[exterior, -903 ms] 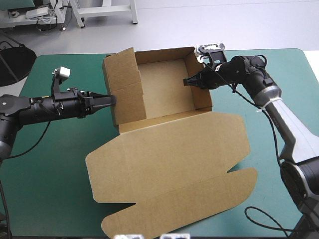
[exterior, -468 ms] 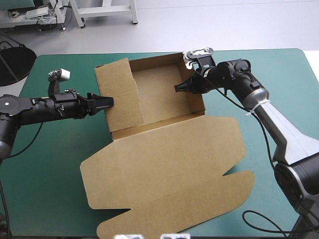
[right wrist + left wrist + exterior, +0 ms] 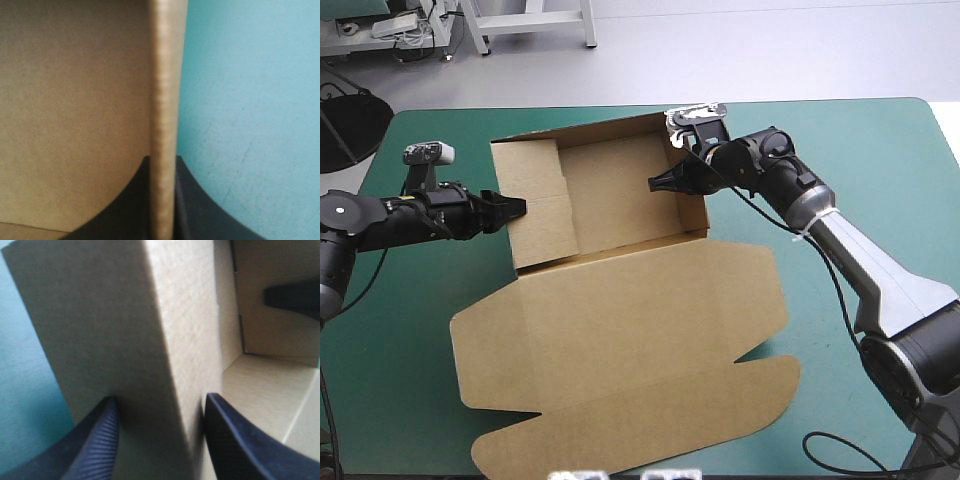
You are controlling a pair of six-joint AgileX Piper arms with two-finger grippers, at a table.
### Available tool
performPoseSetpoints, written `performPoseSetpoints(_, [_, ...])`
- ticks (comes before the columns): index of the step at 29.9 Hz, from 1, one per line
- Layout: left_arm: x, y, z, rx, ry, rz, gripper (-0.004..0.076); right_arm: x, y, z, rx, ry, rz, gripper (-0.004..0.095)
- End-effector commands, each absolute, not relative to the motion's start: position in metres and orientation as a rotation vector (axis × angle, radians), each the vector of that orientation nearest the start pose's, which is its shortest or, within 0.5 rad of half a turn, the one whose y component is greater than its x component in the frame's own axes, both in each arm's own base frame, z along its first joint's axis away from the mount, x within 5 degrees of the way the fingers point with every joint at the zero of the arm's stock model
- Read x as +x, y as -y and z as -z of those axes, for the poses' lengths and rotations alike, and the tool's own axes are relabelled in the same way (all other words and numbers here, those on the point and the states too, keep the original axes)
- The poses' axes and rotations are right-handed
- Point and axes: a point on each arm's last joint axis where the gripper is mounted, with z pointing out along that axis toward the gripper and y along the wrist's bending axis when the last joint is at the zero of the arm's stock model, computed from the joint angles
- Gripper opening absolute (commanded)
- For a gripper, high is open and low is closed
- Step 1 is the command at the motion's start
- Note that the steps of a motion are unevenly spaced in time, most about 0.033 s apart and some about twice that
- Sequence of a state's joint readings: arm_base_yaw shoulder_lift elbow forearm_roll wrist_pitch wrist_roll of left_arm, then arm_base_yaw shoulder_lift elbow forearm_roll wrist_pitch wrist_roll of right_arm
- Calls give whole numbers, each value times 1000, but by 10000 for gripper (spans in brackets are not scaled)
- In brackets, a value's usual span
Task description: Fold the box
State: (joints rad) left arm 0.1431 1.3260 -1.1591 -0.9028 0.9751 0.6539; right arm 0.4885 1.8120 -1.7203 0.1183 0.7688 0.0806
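In the high view the box (image 3: 620, 200) lies on the teal-green bench (image 3: 400, 350). It is an open tray in the upper centre of the frame, walls raised. Its lid (image 3: 620, 340) lies flat and spreads down across the lower centre and lower left. The left gripper (image 3: 512, 208) reaches in from the left of the frame and meets the tray's left wall (image 3: 535, 200) about halfway along. The right gripper (image 3: 658, 184) comes from the right of the frame and sits at the right wall (image 3: 695, 215), its tips on the tray's inner side.

In the left wrist view the left gripper (image 3: 160, 397) has its fingers (image 3: 90, 445) on either side of the left wall (image 3: 150, 330). One lies on the outer face next to the bench (image 3: 20, 365), the other inside the tray. Both are closing on the board, not yet clenched on the box. Ahead of the gripper are the tray's floor and a far corner. One black finger (image 3: 292, 296) of the right gripper shows across the tray.

In the right wrist view the right gripper (image 3: 162, 162) has its fingers (image 3: 195, 200) all but meeting. The thin edge of the right wall (image 3: 162, 90) runs straight ahead between them, so they grasp the box. On one side of this edge is the tray's brown inside (image 3: 75, 100), on the other the bare bench (image 3: 250, 100).
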Motion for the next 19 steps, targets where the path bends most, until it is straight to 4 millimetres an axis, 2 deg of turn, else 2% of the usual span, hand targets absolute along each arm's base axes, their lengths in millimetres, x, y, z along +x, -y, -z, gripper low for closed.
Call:
performPoseSetpoints(1, [275, 17, -373, 165, -2173, 650, 272, 349, -217, -391, -380, -2167, -585, -12])
performPoseSetpoints(7, [277, 12, -372, 145, -2176, 578, 176, 343, -227, -391, -401, -2168, -605, -12])
performPoseSetpoints(9, [277, 11, -371, 136, -2192, 567, 102, 343, -227, -390, -401, -2176, -608, -12])
performPoseSetpoints(11, [276, 9, -369, 121, -2214, 551, -10, 342, -227, -389, -407, -2195, -604, -12])
performPoseSetpoints(19, [274, 21, -363, 183, -2284, 484, -9, 335, -222, -379, -463, -2318, -541, -12])
